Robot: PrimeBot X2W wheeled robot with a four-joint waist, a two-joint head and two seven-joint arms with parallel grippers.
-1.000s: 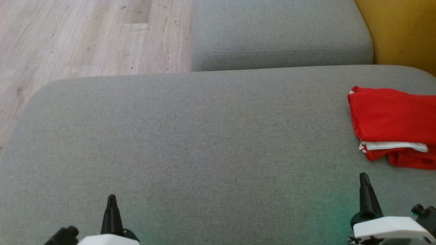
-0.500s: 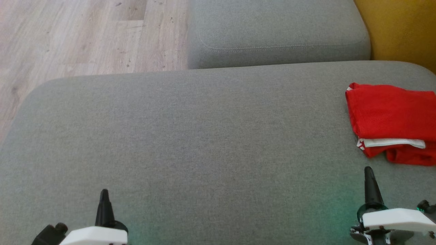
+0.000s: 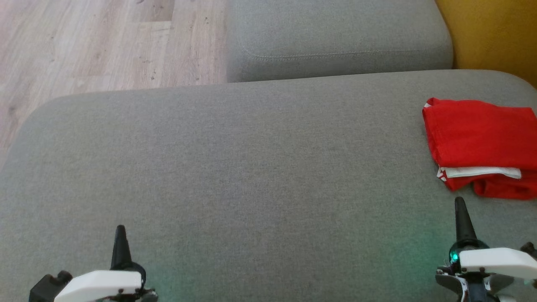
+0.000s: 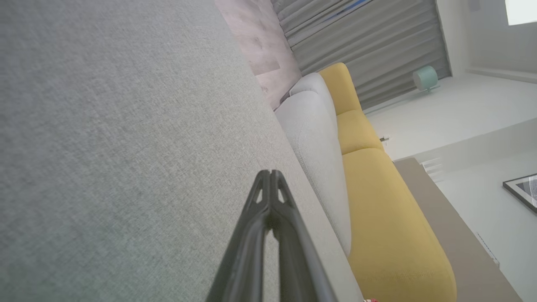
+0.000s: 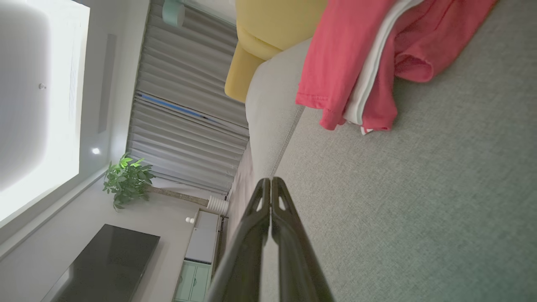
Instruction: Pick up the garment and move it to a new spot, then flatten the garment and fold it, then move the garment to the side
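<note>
At the lower left, the left gripper hovers over the bare grey cushion, jaws pressed together on nothing. At the lower right, the right gripper is likewise closed and empty, near the red garment, which lies folded at the cushion's right edge. Folding and setting aside look done (little seems left, by my judgement).

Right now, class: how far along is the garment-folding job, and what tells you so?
Done, apparently: the red garment lies folded at the right side of the grey cushion. In hand: nothing; the left hand and right hand are shut, empty, apart from it. Left: seemingly nothing.
</note>
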